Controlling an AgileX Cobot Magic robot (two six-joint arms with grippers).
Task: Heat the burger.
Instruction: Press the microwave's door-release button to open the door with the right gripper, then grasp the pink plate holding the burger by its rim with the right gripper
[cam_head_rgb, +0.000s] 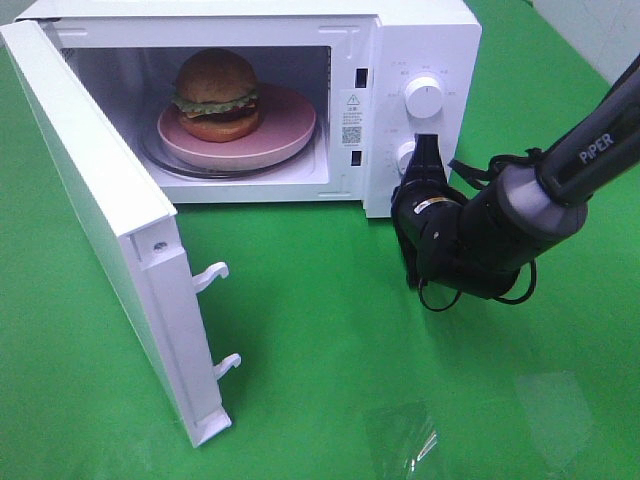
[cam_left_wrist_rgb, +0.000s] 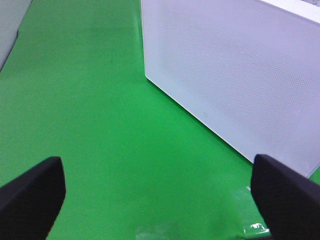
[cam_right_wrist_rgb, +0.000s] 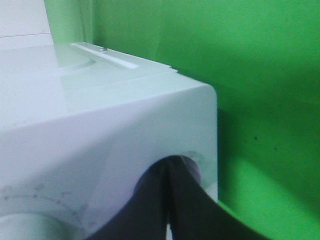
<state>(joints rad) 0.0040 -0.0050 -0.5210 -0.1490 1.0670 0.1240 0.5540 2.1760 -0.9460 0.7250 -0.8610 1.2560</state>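
Though already loaded into the microwave (cam_head_rgb: 430, 40), yet to be warmed: the burger (cam_head_rgb: 217, 95), sitting on a round pink plate (cam_head_rgb: 290, 130) atop the glass turntable (cam_head_rgb: 158, 160) inside the cavity. Done, by the look of it: the loading. Left to do, judging from the scene: swinging the door (cam_head_rgb: 90, 190) shut and setting the dials.

Pictured at right, the right gripper (cam_head_rgb: 425, 150), black fingers pressed together with nothing between them, tips at the lower dial (cam_right_wrist_rgb: 192, 161) beneath the upper dial (cam_head_rgb: 424, 97). Apparently touching it, though hard to confirm.

Out of the high view but shown by its own camera, the left gripper (cam_left_wrist_rgb: 157, 200), fingers spread wide and empty, hovering over the green cloth (cam_left_wrist_rgb: 100, 125) near a white panel (cam_left_wrist_rgb: 235, 75) stippled with fine dots.

Noted for texture and shape: domed brown bun, frilly green lettuce, dark patty. Smooth, glossy white casing with rounded corners. Two hooked plastic latches (cam_head_rgb: 212, 275) on the door edge. Matte, felt-like green covering throughout.
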